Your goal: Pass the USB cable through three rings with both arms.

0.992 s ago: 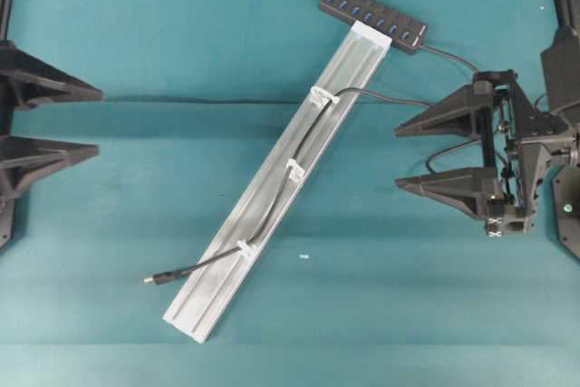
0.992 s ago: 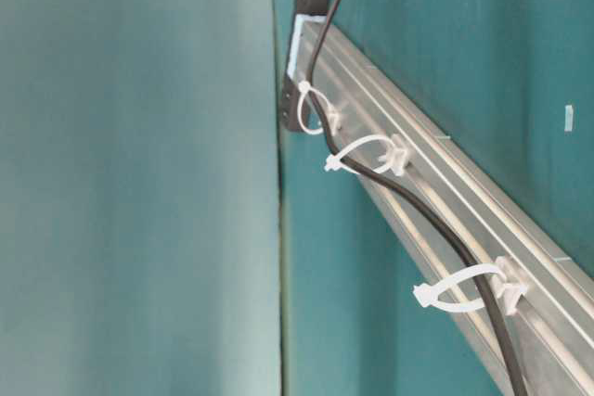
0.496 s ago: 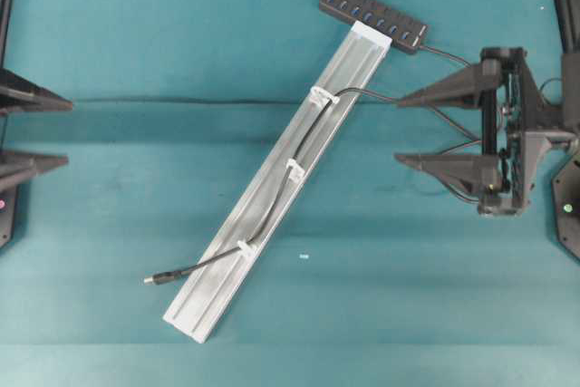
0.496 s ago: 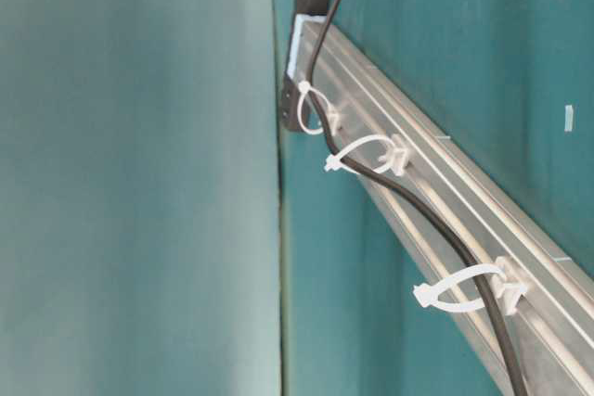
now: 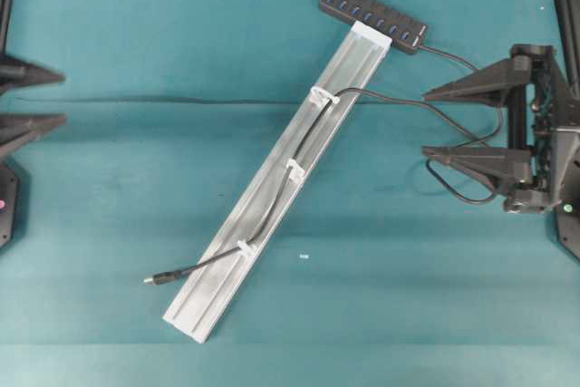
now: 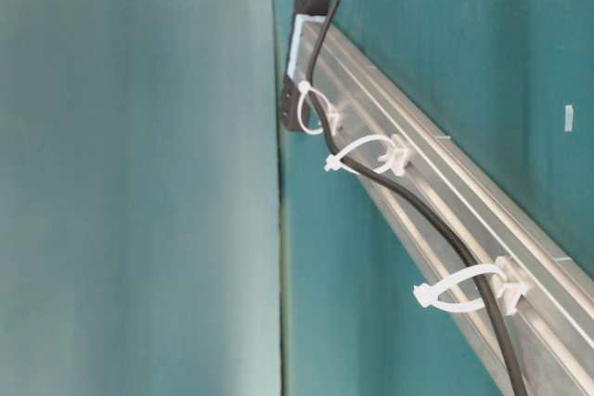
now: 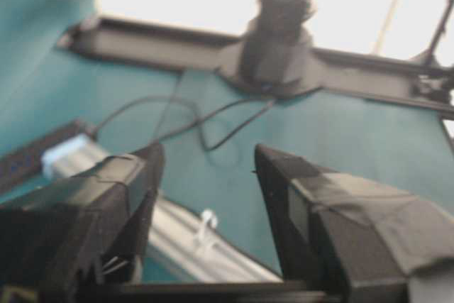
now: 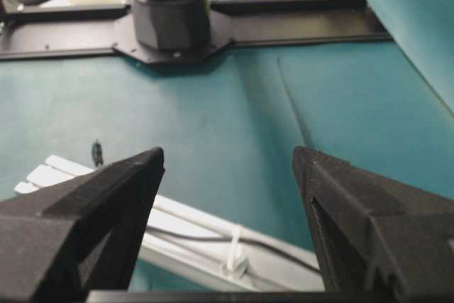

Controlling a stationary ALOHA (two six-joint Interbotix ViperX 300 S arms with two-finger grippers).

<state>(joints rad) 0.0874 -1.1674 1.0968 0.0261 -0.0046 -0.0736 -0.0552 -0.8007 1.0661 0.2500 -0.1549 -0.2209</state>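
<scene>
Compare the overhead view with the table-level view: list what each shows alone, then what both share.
Only the overhead view shows the left gripper, the right gripper, both open and empty, and the plug lying off the rail. Only the table-level view shows the rings standing up as open loops. Both show the cable threaded through all three rings along the rail, with the hub at the far end.

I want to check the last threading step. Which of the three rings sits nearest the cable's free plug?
The ring lowest along the rail in the overhead view; the USB cable leaves it and ends in the plug. The other two rings sit nearer the hub.
</scene>
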